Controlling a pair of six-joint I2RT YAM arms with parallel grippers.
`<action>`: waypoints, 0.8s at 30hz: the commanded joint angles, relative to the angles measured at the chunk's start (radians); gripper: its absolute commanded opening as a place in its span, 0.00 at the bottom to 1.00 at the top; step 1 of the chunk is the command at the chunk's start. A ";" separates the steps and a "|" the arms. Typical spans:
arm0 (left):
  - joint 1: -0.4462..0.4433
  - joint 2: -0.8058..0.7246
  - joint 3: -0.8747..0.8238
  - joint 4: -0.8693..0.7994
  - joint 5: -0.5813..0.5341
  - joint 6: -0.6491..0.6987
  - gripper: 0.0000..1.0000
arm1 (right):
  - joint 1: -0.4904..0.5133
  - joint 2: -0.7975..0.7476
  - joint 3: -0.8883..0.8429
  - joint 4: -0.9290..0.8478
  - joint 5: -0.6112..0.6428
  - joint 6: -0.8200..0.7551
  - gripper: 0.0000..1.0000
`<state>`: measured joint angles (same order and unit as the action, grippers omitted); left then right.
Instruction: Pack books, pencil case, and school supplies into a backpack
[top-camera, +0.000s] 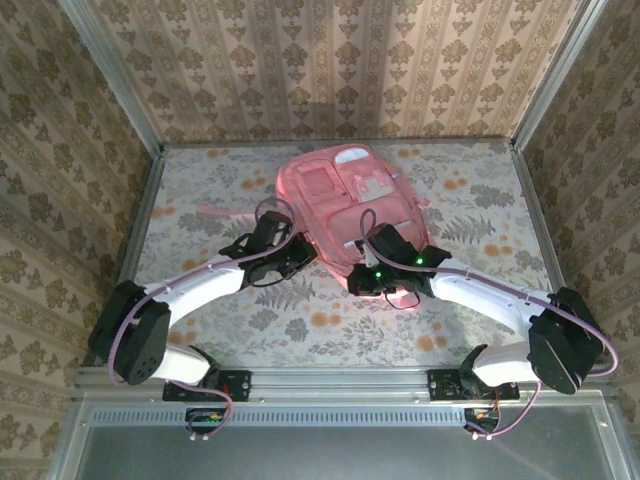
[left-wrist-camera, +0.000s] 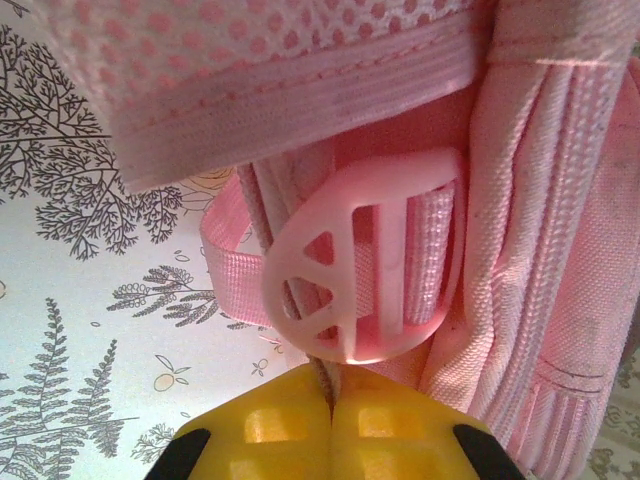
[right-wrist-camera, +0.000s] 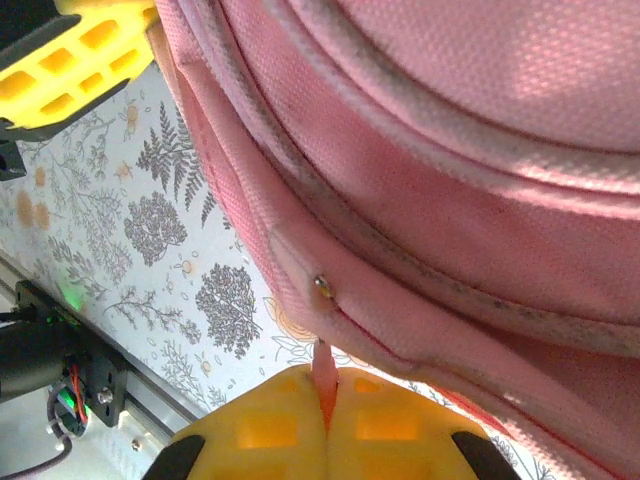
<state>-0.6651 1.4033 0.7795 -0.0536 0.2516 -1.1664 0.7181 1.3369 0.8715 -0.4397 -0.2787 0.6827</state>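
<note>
Where the backpack (top-camera: 350, 205) lies: middle of the patterned surface (top-camera: 200, 180), flat, front pockets facing up.
Backpack, near edge: covered in the top view by both wrists; its outline there cannot be traced.
Backpack, interior: hidden behind the fabric in all views.
Left claw (left-wrist-camera: 330, 405): at the near-left corner of the backpack, clenched, yellow pads pressed flat together.
Left claw, grip: a thin dark sliver sits at the top of the seam between the pads; whether fabric is nipped there cannot be told.
Buckle (left-wrist-camera: 360, 270): pale translucent plastic, just above the left claw tips, threaded with pink webbing (left-wrist-camera: 235, 270); its lower rim nearly touches the pads.
Left wrist view, upper part: dotted mesh and a stitched band, cut off by the frame.
Right claw (right-wrist-camera: 325, 390): at the near edge of the backpack, to the right of the left claw, clenched and grasping a pink tab (right-wrist-camera: 322, 360).
Pink tab: narrow strip running from the backpack seam straight down between the pads; its lower end is hidden inside them.
Stud (right-wrist-camera: 322, 287): small metal point on the seam just above the tab; too small to identify.
Right wrist view, upper left: a yellow finger of the left claw, cut off by the frame.
</note>
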 joint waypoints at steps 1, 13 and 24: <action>0.045 0.003 0.033 0.014 -0.120 0.004 0.00 | 0.015 -0.011 0.047 -0.290 0.015 -0.041 0.00; 0.119 -0.134 0.072 -0.118 -0.145 -0.010 0.00 | 0.081 -0.038 0.065 -0.426 0.242 -0.054 0.00; 0.150 -0.156 0.040 -0.142 -0.139 -0.023 0.00 | 0.062 -0.100 0.005 -0.391 0.211 -0.005 0.00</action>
<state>-0.6113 1.2919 0.8043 -0.1978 0.3378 -1.1862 0.8051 1.2930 0.9337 -0.5304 -0.1246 0.6334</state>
